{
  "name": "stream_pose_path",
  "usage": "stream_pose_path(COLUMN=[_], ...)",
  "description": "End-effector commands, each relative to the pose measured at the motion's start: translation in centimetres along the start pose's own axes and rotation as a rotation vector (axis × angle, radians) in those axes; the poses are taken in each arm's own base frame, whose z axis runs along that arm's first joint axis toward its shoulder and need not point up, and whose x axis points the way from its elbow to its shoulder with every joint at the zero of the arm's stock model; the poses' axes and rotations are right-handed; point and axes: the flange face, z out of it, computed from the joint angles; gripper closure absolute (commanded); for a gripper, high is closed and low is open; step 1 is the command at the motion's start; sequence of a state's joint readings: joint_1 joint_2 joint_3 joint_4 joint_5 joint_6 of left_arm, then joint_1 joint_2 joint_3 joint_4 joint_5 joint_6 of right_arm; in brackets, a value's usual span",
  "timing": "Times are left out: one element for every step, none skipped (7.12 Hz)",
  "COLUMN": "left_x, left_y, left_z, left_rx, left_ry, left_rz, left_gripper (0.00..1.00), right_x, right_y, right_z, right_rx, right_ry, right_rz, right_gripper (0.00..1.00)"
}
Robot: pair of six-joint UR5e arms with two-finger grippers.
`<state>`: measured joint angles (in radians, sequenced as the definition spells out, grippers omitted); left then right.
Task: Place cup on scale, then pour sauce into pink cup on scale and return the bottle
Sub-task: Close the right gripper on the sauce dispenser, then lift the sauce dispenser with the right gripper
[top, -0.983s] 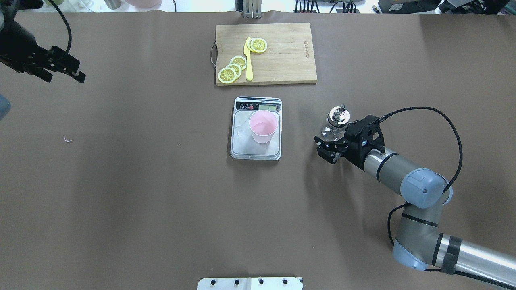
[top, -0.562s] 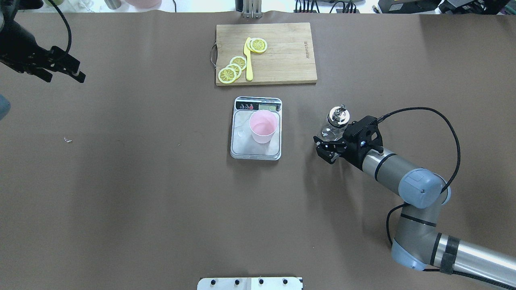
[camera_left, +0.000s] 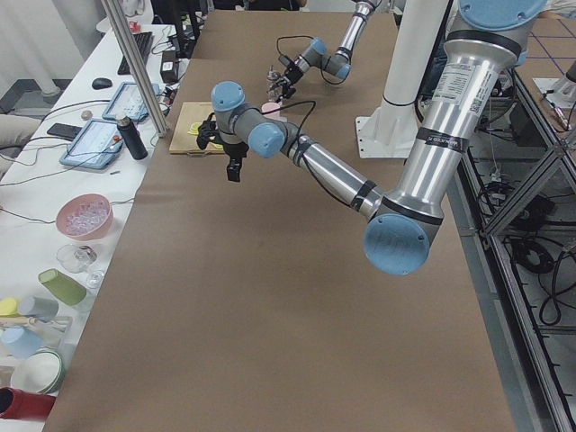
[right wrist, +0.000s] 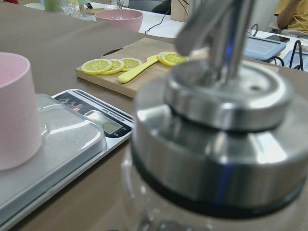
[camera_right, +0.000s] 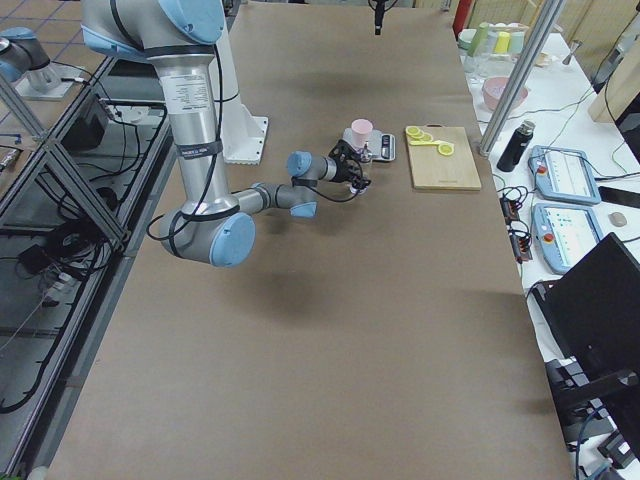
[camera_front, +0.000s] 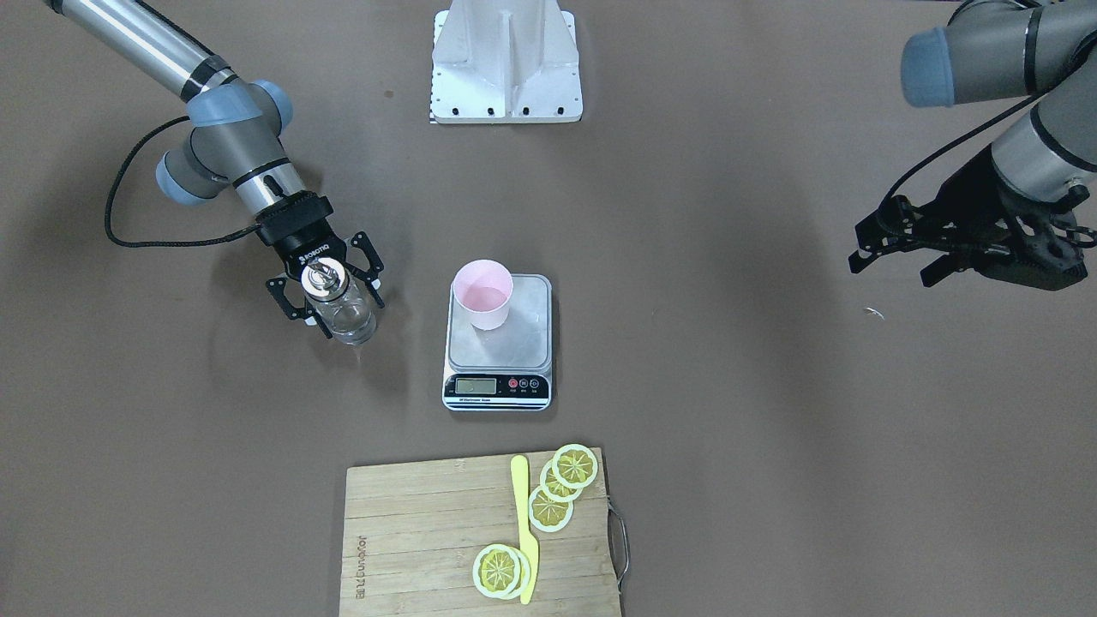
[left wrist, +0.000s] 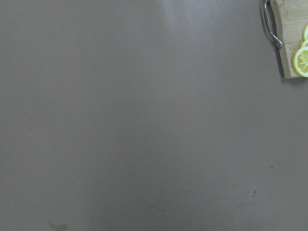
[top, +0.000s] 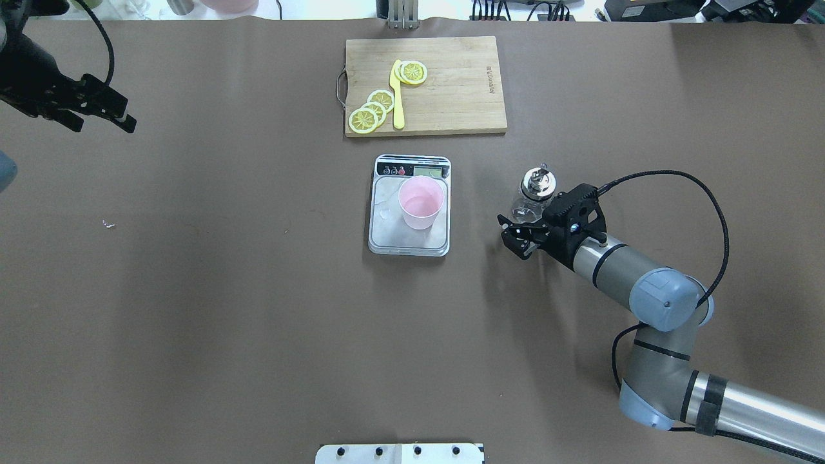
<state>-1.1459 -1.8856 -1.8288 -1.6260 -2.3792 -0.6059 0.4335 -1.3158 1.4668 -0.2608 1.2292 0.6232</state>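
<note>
On the bench (camera_front: 686, 411), front-facing view: cup (camera_front: 482, 296) stands on the scale (camera_front: 524, 330), so the first step is done. Right gripper (camera_front: 330, 296) straddles the bottle (camera_front: 349, 319) with jaws spread wide, nothing clenched. Left gripper (camera_front: 891, 267) hangs released and empty, well apart.

Overhead: over the last second the right gripper has crept a little toward the scale side, and the bottle top shifted a hair at most. Reads as lining up a grasp, pour probably not started; can't rule out a just-returned bottle. Here the bottle looks beside the gripper; only the front view shows it between the fingers.

Right wrist: bottle's steel collar fills the frame, cup and scale near, no fingers visible.

Left wrist: bare bench, cutting board (left wrist: 293, 38) corner only.
</note>
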Motion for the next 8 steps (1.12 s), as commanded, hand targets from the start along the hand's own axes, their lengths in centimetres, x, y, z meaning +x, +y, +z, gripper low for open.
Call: stream_pose_path(left_x=[-0.1,-0.2,-0.2,-0.2,-0.2,-0.2,-0.3,-0.2], left_y=[-0.1,-0.1,-0.1,-0.1,-0.1,-0.1,-0.1,-0.1], left_z=[0.0,0.1,0.1,0.1,0.1,0.1,0.1,0.0], left_rx=[0.001,-0.001,-0.001,-0.001,-0.001,0.003,0.001,0.002], left_ry=[0.000,-0.002,-0.002,-0.002,-0.002,-0.007,-0.008,-0.007], left_rz=[0.017,0.021,0.023,0.023,0.023,0.023,0.020,0.023], left_gripper=[0.01,0.01,0.01,0.01,0.01,0.01,0.01,0.01], right_x=[-0.2,-0.1,0.2,0.3,0.9,1.3,1.4,2.4], right_y=[-0.5,-0.6,-0.6,-0.7,-1.5,-2.3,-3.0,-3.3], right_z=[0.2,0.2,0.1,-0.1,-0.4,-0.7,-1.2,-2.1], right_rx=[0.009,0.010,0.013,0.020,0.035,0.049,0.060,0.059], right_ry=[-0.001,0.000,0.000,-0.002,-0.003,0.000,-0.002,0.011], right_rz=[0.000,0.003,0.006,0.012,0.017,0.020,0.024,0.020], right_gripper=[0.33,0.43,0.58,0.72,0.72,0.72,0.72,0.77])
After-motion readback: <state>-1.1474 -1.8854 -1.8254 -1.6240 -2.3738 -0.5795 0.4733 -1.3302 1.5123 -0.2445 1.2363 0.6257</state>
